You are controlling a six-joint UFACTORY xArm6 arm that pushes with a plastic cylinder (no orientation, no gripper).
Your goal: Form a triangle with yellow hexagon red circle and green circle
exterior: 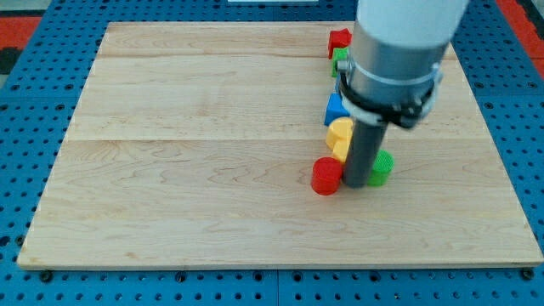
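red circle (325, 176) low on board, right of centre; round, no long axis readable. my tip (355, 184) set down between red circle and green circle (382, 167), touching or just beside both. yellow hexagon (340, 138) just above red circle, partly hidden by rod; heading unreadable. blue block (335, 109), green block (340, 60), red block (340, 39) stacked toward view's top. no fingers: plain rod. wooden board (187, 161) on blue perforated table (17, 170).

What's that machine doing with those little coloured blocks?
A robot arm pushes blocks around a wooden board with a rod. My tip sits between the red circle and the green circle, just below the yellow hexagon. Blue, green and red blocks sit behind.
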